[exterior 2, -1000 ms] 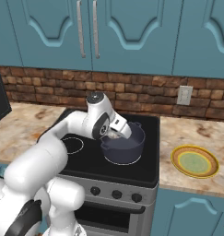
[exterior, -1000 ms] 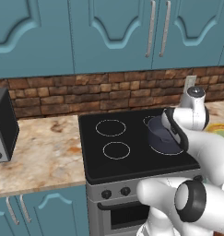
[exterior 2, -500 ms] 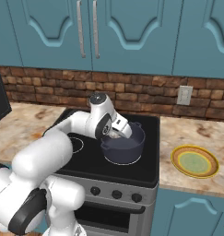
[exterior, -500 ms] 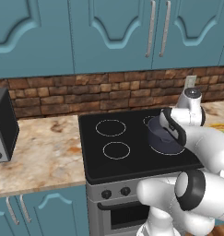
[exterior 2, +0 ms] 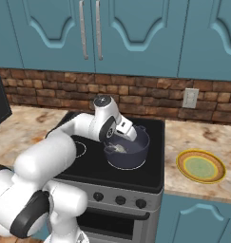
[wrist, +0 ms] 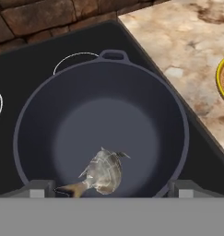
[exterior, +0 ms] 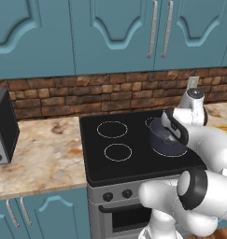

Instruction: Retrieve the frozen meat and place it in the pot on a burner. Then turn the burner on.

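The frozen meat (wrist: 102, 173), a small grey-brown fish, is dropping into the pot (wrist: 178, 115), still above its bottom. The dark blue-grey pot (exterior 2: 136, 159) stands on the right-hand burner of the black stove top (exterior: 133, 163). My gripper (wrist: 112, 189) hangs just above the fish inside the pot's rim, open. Its two fingertips (wrist: 39, 189) stand wide apart on either side of the fish without touching it. From the base, the gripper (exterior 2: 122, 142) points down into the pot (exterior: 168, 149), and the meat (exterior 2: 119, 148) shows pale beneath it.
A yellow plate (exterior 2: 201, 166) sits on the stone counter right of the stove. Two free burner rings (exterior: 112, 129) lie left of the pot. The stove's knobs (exterior 2: 120, 200) line its front panel. A dark microwave (exterior: 3, 126) stands far left.
The jaws have gone from shut to wide open, and the fish now drops loose into the pot. The arm has hardly moved.
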Tool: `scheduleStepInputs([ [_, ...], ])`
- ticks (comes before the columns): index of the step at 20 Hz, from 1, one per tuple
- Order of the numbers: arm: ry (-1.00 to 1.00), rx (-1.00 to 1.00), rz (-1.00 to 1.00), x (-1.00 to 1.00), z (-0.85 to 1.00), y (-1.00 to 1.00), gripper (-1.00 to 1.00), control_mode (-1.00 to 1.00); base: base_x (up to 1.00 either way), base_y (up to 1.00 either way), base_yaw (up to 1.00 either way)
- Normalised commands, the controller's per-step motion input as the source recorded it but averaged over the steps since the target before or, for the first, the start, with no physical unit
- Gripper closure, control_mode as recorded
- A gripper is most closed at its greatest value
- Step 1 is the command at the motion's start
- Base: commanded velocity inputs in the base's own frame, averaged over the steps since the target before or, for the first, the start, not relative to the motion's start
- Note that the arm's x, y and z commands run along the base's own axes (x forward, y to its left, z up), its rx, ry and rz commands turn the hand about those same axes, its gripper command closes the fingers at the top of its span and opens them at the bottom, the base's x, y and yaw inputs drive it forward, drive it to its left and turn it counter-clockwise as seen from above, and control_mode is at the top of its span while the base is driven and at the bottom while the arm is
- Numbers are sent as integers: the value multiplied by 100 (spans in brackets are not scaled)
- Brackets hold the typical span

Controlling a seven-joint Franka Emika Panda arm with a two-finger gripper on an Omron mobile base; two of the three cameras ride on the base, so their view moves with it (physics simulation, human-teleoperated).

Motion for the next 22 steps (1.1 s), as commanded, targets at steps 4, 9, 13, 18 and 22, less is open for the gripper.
scheduleStepInputs([
  [4, 0, 0, 0, -4, 0, 0, -100, -100, 0, 0, 0],
  [9, -1, 0, 0, -55, 8, 6, -100, -100, 0, 0, 0],
  [13, -5, 0, 0, -76, 26, 11, -100, -100, 0, 0, 0],
  [18, -11, 0, 1, -84, 29, 2, -100, -100, 0, 0, 0],
  [22, -17, 0, 2, -92, 21, -7, -100, -100, 0, 0, 0],
])
